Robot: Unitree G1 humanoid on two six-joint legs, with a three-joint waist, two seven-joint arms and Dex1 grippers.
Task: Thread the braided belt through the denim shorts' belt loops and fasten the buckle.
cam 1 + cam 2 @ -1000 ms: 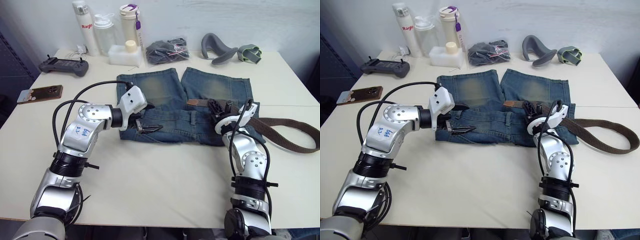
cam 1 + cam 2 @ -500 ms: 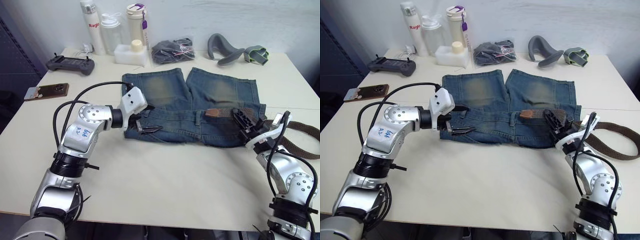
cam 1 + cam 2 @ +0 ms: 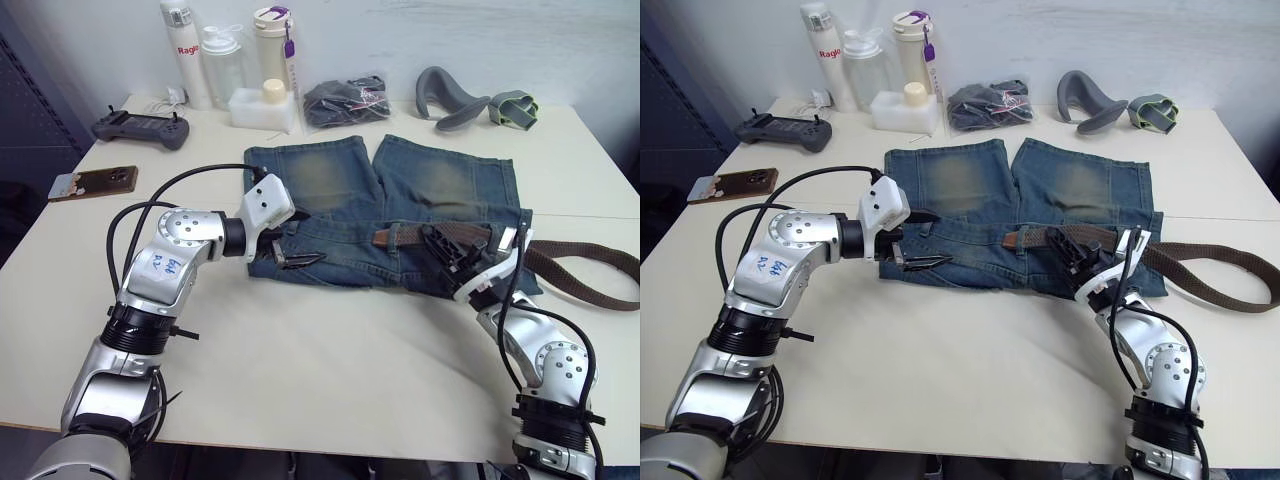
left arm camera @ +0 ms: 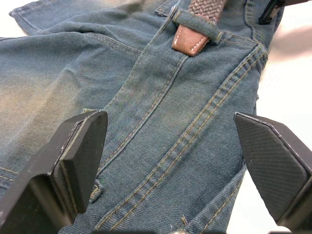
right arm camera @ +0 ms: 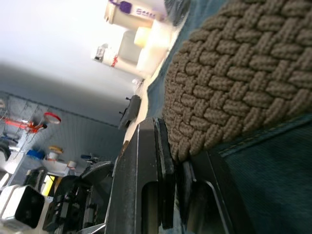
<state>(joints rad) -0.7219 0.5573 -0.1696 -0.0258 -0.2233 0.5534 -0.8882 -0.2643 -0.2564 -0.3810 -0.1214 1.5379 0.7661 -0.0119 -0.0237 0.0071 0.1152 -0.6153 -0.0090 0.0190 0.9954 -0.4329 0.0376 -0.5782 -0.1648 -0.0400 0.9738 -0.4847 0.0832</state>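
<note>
The denim shorts [image 3: 330, 180] lie flat mid-table, waistband toward me. The braided belt [image 3: 405, 235] runs along the right half of the waistband and curves off over the table to the right. Its plain brown tip [image 4: 187, 41] pokes out from under one of the belt loops [image 4: 197, 25]. My right gripper [image 3: 445, 258] is shut on the belt at the waistband, the braid clamped between its fingers [image 5: 161, 161]. My left gripper [image 3: 292, 257] hovers open over the waistband's left part, holding nothing. The buckle is hidden.
Bottles [image 3: 205, 60] and a white box stand at the back left of the table [image 3: 330, 350]. A dark bundle in a clear bag [image 3: 345, 100] and grey and green items [image 3: 450, 95] lie behind the shorts. A controller [image 3: 140, 128] and a phone [image 3: 98, 182] lie far left.
My right gripper first drew back right with the belt, then pushed it left, so the brown tip now lies further left along the waistband. The left gripper has held still.
</note>
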